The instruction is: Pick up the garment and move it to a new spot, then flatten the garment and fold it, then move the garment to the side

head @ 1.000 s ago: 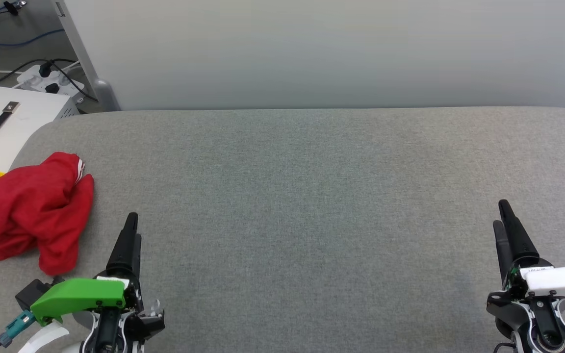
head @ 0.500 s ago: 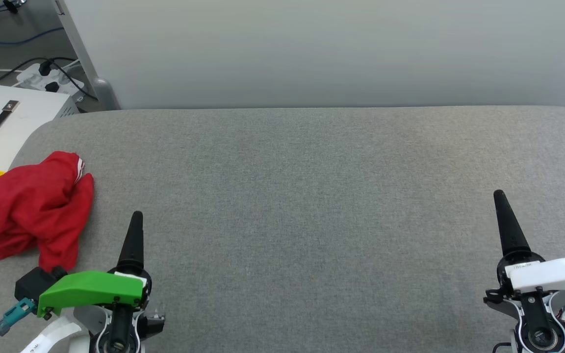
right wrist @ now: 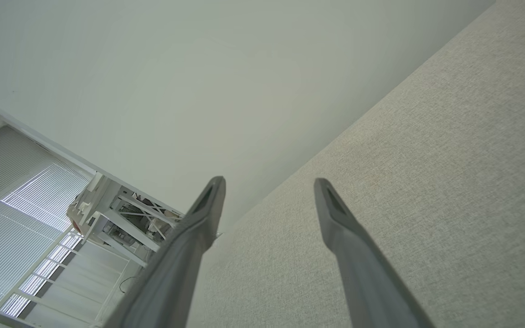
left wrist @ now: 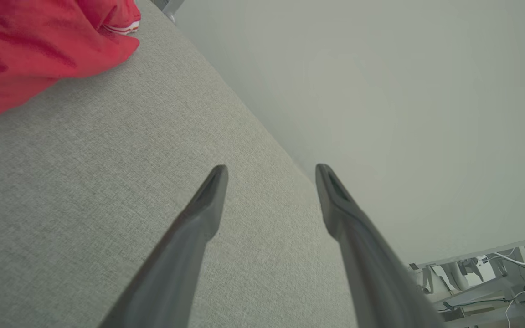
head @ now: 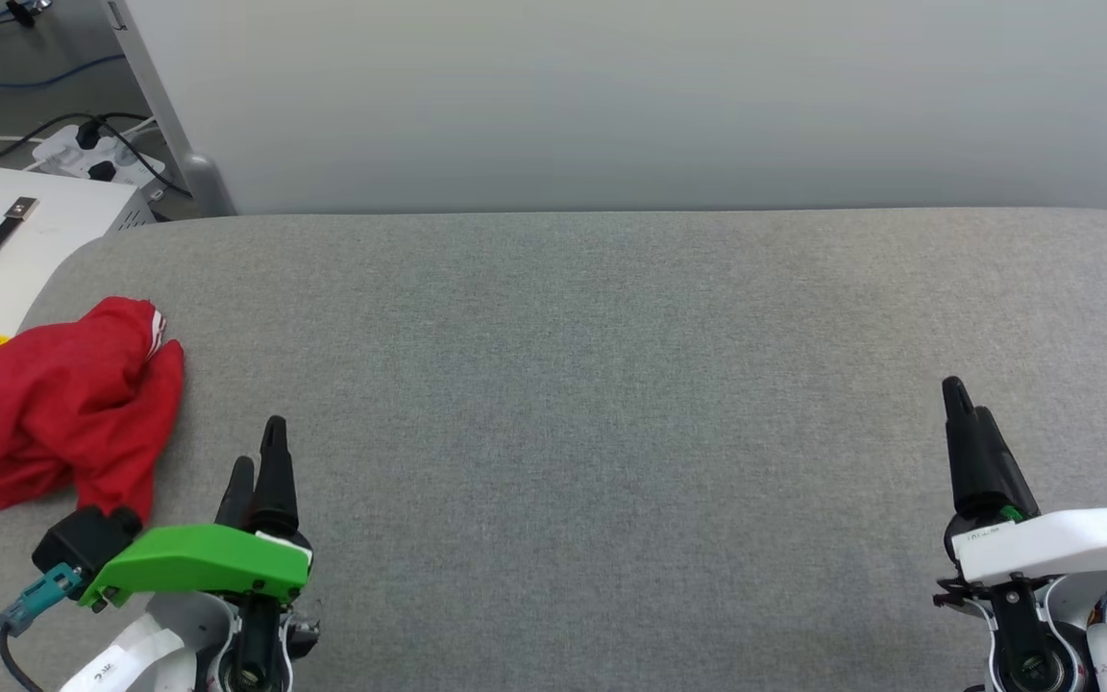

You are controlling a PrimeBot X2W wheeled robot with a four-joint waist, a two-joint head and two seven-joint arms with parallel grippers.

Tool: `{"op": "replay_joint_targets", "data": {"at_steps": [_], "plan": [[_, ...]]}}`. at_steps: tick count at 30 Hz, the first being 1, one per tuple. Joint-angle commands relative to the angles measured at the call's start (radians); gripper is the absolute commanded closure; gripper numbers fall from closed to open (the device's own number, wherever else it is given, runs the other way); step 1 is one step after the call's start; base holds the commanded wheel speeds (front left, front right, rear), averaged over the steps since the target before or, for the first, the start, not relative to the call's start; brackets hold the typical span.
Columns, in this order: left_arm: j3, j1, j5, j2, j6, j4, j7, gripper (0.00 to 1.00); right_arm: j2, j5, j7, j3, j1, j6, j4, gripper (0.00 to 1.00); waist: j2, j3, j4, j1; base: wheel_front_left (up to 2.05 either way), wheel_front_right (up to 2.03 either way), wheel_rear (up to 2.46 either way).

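The garment [head: 63, 413] is a crumpled red heap with a bit of red-and-white stripe trim, lying at the far left edge of the grey table [head: 611, 384]. In the left wrist view the garment [left wrist: 39, 41] fills the upper left corner. My left gripper [head: 260, 457] hovers well above the table at the lower left, just right of the heap and apart from it, open with nothing between its fingers [left wrist: 208, 200]. At the lower right, far from the cloth, my right gripper [head: 962, 413] also stands open and empty, its fingers [right wrist: 331, 214] over bare table.
A white box [head: 6, 240] with a dark handle stands off the table's left edge, behind the heap. Cables and a power strip [head: 92, 154] lie on the floor at the upper left. A pale wall panel [head: 611, 96] runs along the table's far edge.
Both wrists have rolled a little: the left gripper now shows two fingers side by side. The right gripper has shifted slightly left. The garment has not moved.
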Motion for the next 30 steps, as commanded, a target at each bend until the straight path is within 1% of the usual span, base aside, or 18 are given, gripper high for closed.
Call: {"op": "replay_joint_targets", "data": {"at_steps": [1,30], "plan": [[-0.011,0.016,0.041,0.013,0.01,-0.008,-0.012,0.0,-0.005,-0.041,-0.014,0.007,0.012,0.003,-0.011,0.0,0.0,0.001,0.0,-0.0001,0.0,0.0,0.0],[-0.161,0.031,0.376,0.099,0.145,-0.048,-0.11,0.0,-0.009,-0.441,-0.111,0.052,0.049,0.005,-0.055,0.0,0.0,0.005,0.0,-0.0001,0.0,0.0,0.0]]}}
